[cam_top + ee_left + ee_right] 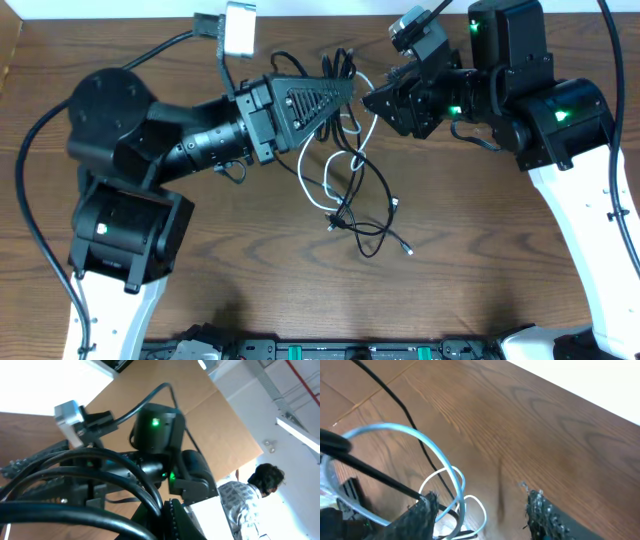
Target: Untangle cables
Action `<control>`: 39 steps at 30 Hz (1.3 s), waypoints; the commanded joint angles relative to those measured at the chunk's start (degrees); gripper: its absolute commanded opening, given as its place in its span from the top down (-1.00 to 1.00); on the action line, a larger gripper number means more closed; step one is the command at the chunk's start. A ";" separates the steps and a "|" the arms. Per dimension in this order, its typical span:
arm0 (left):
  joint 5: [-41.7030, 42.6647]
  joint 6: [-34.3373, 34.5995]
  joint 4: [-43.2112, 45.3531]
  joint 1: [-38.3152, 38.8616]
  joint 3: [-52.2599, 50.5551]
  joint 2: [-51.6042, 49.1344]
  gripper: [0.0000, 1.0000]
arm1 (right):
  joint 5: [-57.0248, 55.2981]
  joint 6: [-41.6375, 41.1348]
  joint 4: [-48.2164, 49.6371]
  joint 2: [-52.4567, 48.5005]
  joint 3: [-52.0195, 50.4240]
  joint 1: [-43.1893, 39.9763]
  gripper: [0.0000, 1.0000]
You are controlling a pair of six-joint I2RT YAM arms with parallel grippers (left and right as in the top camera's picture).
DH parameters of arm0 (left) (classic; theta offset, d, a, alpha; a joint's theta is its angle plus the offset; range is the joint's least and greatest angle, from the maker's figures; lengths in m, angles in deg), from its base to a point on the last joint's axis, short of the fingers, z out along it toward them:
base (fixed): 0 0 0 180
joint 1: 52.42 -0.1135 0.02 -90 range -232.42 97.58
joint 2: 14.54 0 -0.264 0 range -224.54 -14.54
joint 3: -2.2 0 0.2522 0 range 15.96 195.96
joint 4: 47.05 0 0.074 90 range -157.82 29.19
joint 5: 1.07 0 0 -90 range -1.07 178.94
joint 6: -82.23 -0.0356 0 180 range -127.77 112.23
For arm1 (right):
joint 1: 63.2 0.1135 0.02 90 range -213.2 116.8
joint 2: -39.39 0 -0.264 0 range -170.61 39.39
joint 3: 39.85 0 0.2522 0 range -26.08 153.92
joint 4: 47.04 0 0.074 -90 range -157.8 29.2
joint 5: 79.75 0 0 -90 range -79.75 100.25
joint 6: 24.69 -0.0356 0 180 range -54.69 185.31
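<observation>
The table (260, 270) is dark brown wood with visible grain. A white rectangular block (240, 28) is mounted on the left arm. The thin glossy black cables (345, 218) and one thin white cable (310, 195) lie tangled at table centre, with loops rising toward both grippers. The left arm's ribbed black housing covers the upper loops.

Left gripper (352, 95): jaws together; whether they pinch a cable cannot be told.

Right gripper (482, 510): jaws apart, with white loops beside one rough black finger (426, 510).

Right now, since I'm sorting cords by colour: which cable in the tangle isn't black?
The white cable, looping through the tangle's middle; the other thin cords are black.
</observation>
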 commanded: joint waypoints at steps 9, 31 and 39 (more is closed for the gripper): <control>-0.26 -1.46 0.50 0.15 1.86 1.22 0.82 | -1.68 0.15 0.72 -2.01 0.81 1.75 0.98; -2.69 -7.28 -5.38 -12.26 1.86 -0.02 0.81 | -1.95 1.95 -3.43 10.75 0.83 -29.88 0.98; -2.73 -7.30 -5.40 -21.33 1.86 -0.07 0.81 | -2.14 1.92 -3.37 14.01 0.83 -37.33 0.98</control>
